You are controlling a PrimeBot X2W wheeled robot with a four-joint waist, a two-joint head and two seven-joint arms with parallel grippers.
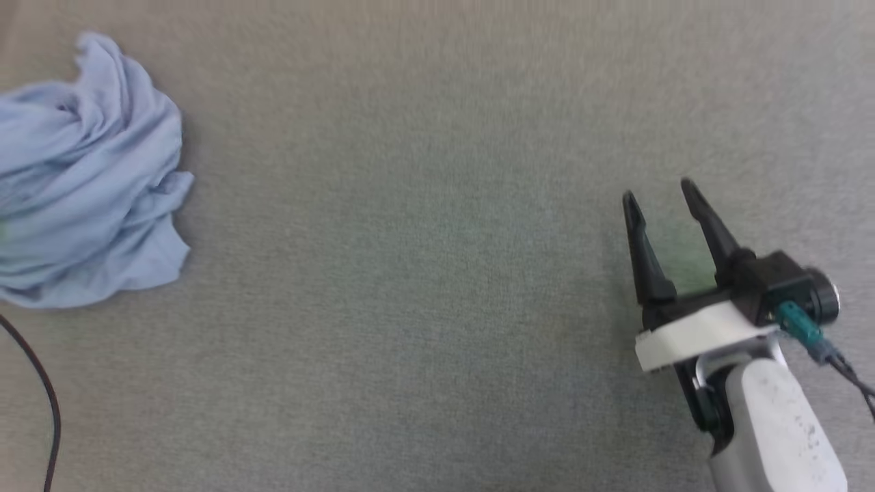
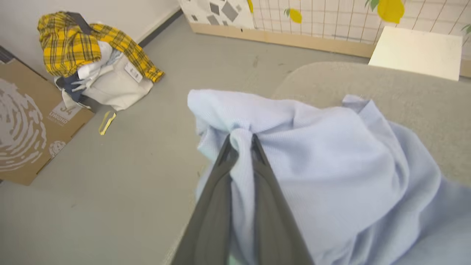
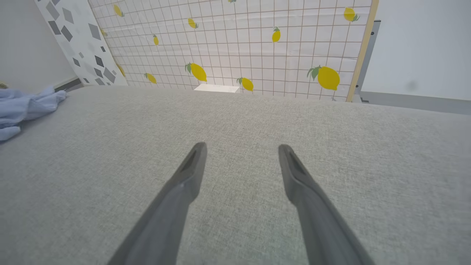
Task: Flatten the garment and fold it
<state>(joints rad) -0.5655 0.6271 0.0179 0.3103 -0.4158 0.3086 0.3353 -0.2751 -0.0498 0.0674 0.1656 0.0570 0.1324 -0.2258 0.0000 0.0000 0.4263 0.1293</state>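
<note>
Left gripper (image 2: 241, 139) pinches the soft, rumpled garment (image 2: 331, 165) (fine-ribbed knit).

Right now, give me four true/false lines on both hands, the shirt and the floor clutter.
1. The left hand is shut on the crumpled light blue soft shirt. True.
2. The right hand is shut. False: its fingers stand apart with nothing between them.
3. The shirt lies flat on the grey woven fabric surface. False: it is bunched in a heap near the surface's left edge.
4. A yellow plaid cloth tops a pile on the floor. True.
</note>
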